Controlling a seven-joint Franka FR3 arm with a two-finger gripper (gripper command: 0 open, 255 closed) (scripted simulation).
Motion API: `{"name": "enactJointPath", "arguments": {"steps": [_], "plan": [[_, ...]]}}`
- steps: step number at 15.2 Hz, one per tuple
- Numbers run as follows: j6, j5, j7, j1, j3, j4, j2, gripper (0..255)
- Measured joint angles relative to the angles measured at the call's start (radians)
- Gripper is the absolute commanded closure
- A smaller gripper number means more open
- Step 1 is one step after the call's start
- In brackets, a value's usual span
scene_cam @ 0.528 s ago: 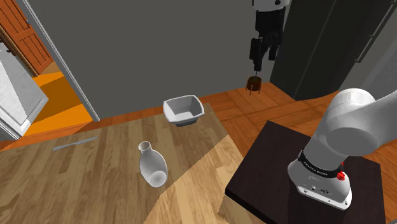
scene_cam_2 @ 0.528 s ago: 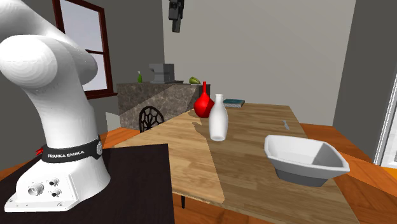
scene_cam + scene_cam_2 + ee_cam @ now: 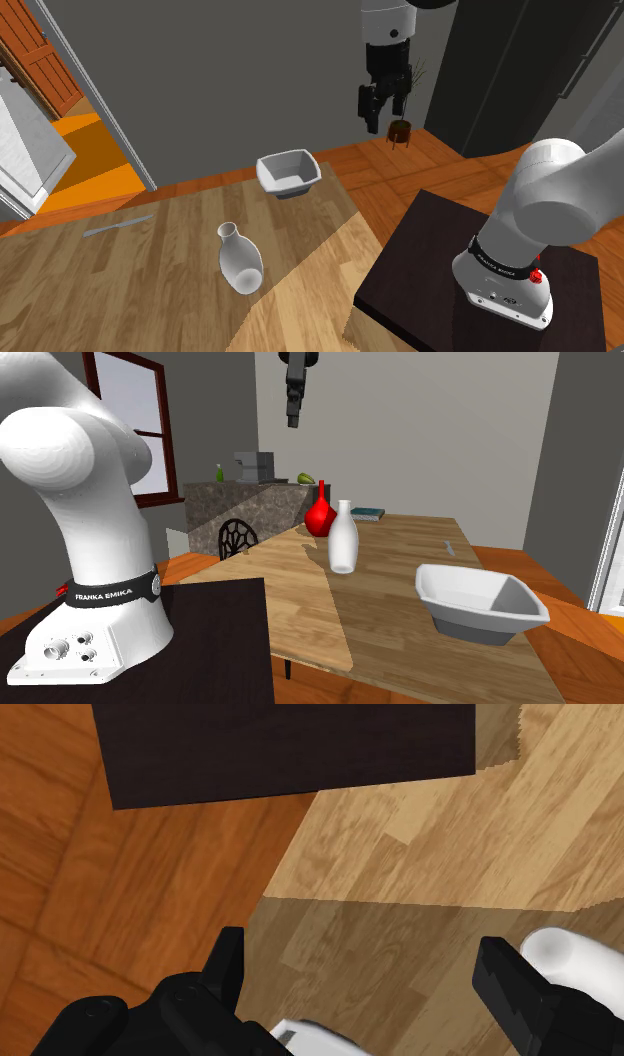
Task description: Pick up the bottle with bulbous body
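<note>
Gripper open, fingers apart, nothing between them, high up and well apart from the bottle. Smooth white bottle, bulbous body and narrow flared neck, stands upright on the wood-plank table, near a squarish white bowl. Arm base band reads FRANKA EMIKA.

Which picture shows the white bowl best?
The second exterior view: the white bowl sits close, its rim and side plain. The shoulder view shows the bowl farther off, from above, with its hollow. White bits in the wrist view are unclear.
</note>
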Motion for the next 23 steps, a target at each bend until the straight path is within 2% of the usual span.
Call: {"name": "enactJointPath", "arguments": {"steps": [7, 13, 17, 23], "plan": [[0.157, 0.049, 0.114, 0.029, 0.103, 0.031, 0.179, 0], [0.265, 0.055, 0.227, 0.05, 0.193, 0.121, 0.37, 0], [0.331, 0.026, 0.304, 0.063, 0.243, 0.205, 0.519, 0], [0.385, -0.046, 0.423, 0.1, 0.292, 0.361, 0.736, 0]]}}
